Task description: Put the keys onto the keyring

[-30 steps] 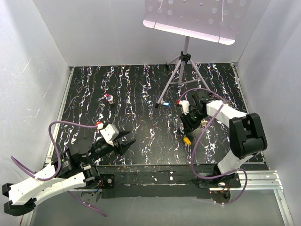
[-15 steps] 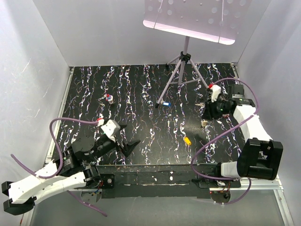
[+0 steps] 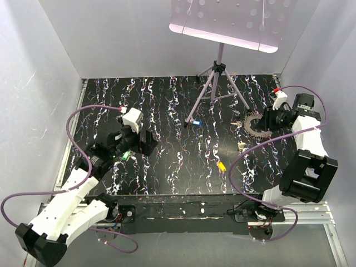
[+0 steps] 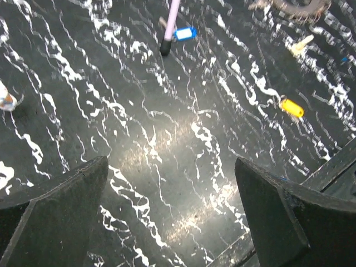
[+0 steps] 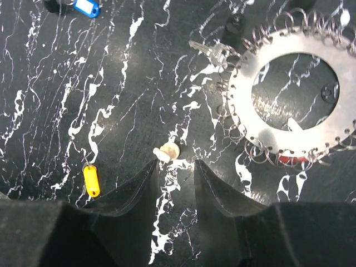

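Note:
The keyring (image 5: 245, 97), a flat grey disc edged with small wire loops, lies on the marbled table at the back right (image 3: 255, 123). A metal key (image 5: 208, 50) sits at its rim and a red piece (image 5: 289, 159) shows under it. My right gripper (image 5: 175, 164) hovers beside it (image 3: 264, 119), open and empty, just short of a beige key (image 5: 168, 151). Yellow (image 3: 221, 166) and blue (image 3: 196, 122) keys lie mid-table. My left gripper (image 4: 171, 164) stands wide open over bare table (image 3: 146, 142). A reddish key (image 4: 6, 100) is at its left.
A grey tripod (image 3: 214, 83) holding a perforated panel (image 3: 222, 22) stands at the back centre, one foot (image 4: 165, 50) next to the blue key. White walls close in three sides. Purple cables loop over both arms.
My left gripper opened wide and moved from the front edge up to the left middle. My right arm swung from beside the yellow key to the back right, at the keyring.

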You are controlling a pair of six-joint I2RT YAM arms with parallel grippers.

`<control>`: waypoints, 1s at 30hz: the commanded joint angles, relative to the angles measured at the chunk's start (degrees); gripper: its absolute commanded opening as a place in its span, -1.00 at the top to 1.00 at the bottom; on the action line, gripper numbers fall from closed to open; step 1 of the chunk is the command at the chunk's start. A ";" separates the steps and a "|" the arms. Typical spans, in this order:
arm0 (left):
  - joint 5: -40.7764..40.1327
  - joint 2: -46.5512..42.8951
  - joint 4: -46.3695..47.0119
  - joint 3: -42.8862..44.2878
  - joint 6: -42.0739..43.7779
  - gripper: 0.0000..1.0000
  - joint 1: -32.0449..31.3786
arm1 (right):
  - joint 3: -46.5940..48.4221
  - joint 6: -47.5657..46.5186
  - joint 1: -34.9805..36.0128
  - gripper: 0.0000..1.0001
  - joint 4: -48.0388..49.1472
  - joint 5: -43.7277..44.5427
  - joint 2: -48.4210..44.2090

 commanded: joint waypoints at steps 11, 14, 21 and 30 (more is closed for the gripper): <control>0.69 -3.90 0.07 -4.46 2.79 -0.96 1.74 | 4.38 11.77 -6.21 0.23 0.14 5.06 8.09; 0.69 -4.08 0.07 -4.46 2.88 -0.96 1.74 | 3.94 12.21 -6.30 0.24 1.02 5.50 9.15; 1.57 -4.52 0.42 -4.55 2.96 -0.96 1.83 | 3.24 7.64 -6.30 0.23 -1.18 2.78 10.30; -0.01 -4.78 0.07 -4.99 2.96 -0.96 1.74 | 1.75 8.34 -6.22 0.24 -0.30 -0.47 9.94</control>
